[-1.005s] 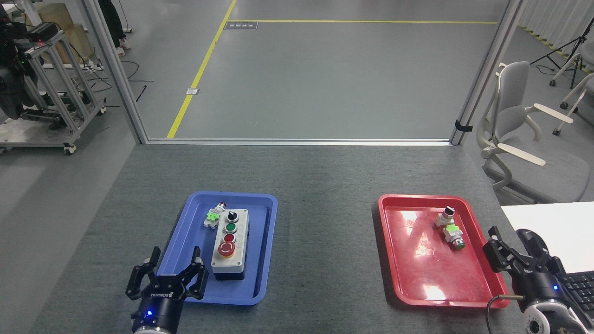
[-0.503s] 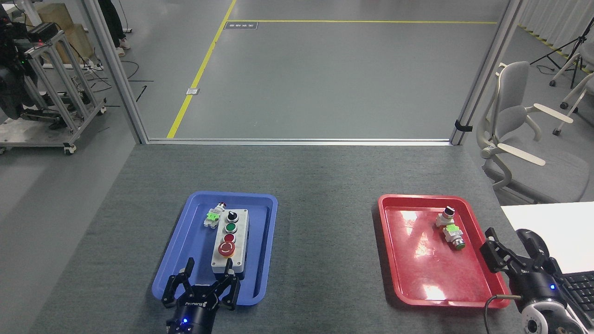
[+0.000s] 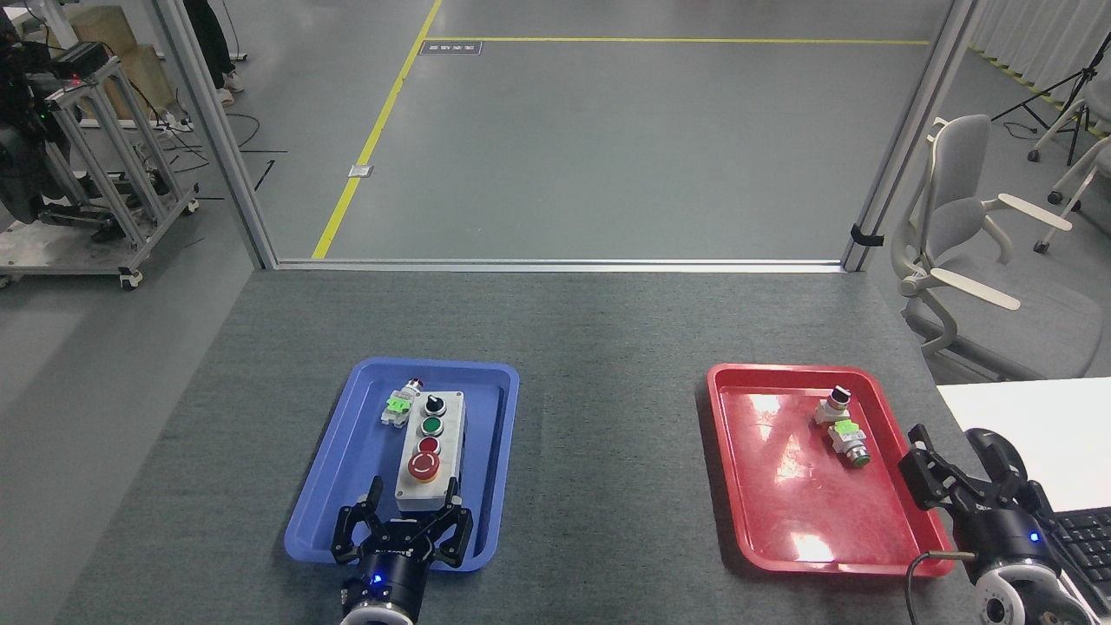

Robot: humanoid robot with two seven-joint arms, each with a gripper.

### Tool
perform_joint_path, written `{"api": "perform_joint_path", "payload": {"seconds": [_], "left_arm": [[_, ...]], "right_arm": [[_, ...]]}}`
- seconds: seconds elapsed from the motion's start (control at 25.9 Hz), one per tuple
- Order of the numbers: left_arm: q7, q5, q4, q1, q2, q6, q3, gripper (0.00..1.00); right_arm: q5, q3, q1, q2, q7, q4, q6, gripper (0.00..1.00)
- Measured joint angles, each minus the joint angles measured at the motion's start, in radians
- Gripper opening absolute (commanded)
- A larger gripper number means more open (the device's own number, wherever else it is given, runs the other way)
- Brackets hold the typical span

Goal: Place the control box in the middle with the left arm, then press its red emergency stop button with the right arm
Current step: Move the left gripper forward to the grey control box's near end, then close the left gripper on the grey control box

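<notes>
Though partly hidden, control box (image 3: 430,451) lengthwise, seemingly.

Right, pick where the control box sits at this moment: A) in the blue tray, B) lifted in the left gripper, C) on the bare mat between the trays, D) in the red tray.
A: the control box rests inside the blue tray, with the open left gripper at its near end.

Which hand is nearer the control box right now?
Left. The left hand sits open at the control box's near end; the right hand is far off, beyond the red tray.
</notes>
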Motion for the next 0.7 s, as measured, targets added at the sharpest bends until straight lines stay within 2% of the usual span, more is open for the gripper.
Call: {"api": "perform_joint_path", "payload": {"seconds": [0.7], "left_arm": [[0.060, 0.005, 0.165, -0.085, -0.005, 0.004, 0.000, 0.97]], "right_arm": [[0.000, -0.001, -0.002, -0.002, 0.000, 0.000, 0.000, 1.00]]}}
